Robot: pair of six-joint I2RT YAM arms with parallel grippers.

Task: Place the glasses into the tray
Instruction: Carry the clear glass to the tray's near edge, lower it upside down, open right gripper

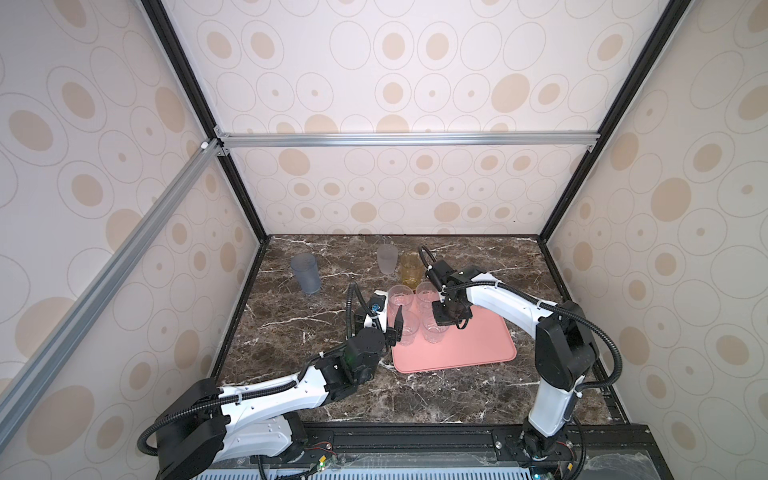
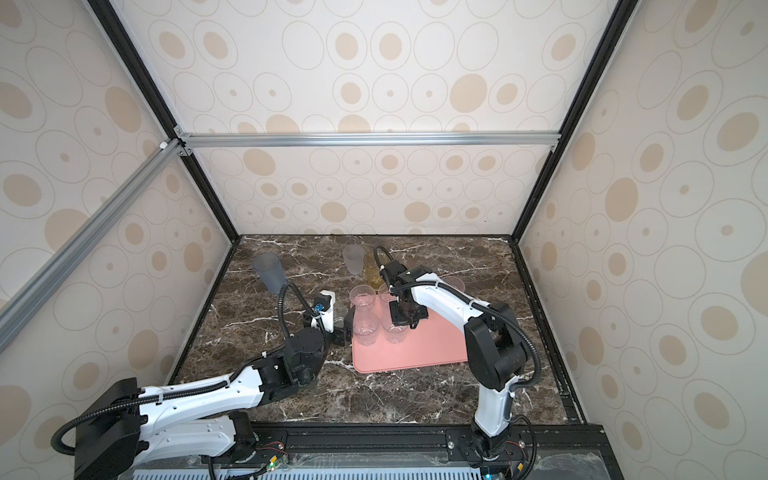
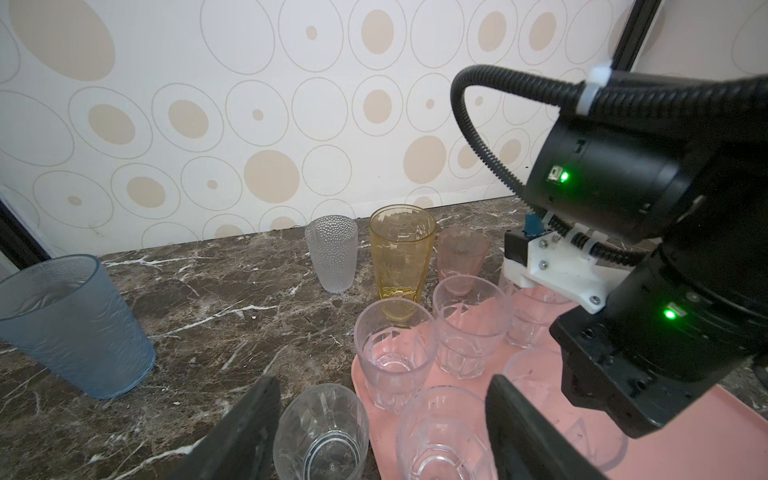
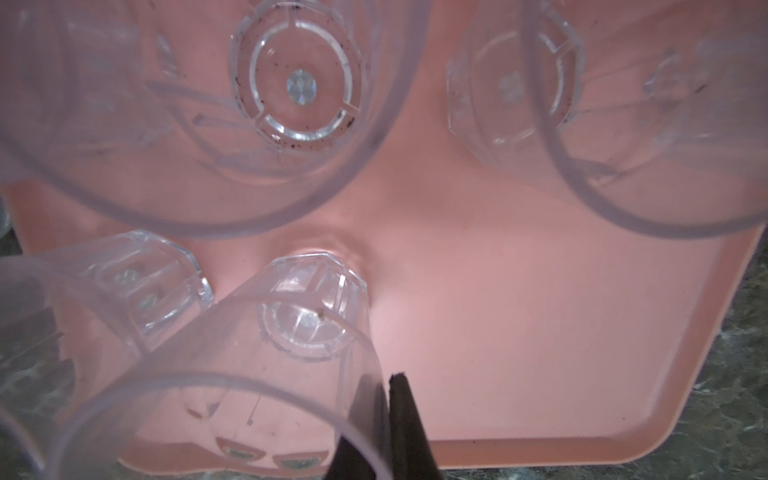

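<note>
Squarely on the marble table [image 1: 415, 395]: salmon-pink tray [image 1: 478, 345], flat, carrying a tight cluster of short clear glasses [image 1: 401, 296], all upright, on its far left part. Right gripper [image 4: 384, 399]: clamps shut on the wall of one clear glass [image 4: 249, 395] in that cluster, one finger inside the rim, one outside; base at or just above the tray floor, hard to tell which. Left gripper [image 3: 384, 386]: stands wide open at the tray's left edge, gripping nothing. Between its fingers [image 3: 245, 436] in the left wrist view: a loose clear glass [image 3: 322, 432] upright on the marble, just beside the tray rim. Off the tray, farther back on the table: blue-grey glass [image 1: 305, 274] alone at far left; frosted whitish glass [image 1: 386, 259] and amber glass [image 1: 411, 270] side by side; pink glass [image 3: 461, 259] near the tray's far edge. Small white label [image 3: 553, 172] beside a green light [image 3: 564, 178] on the right arm's wrist housing: too small to read.
</note>
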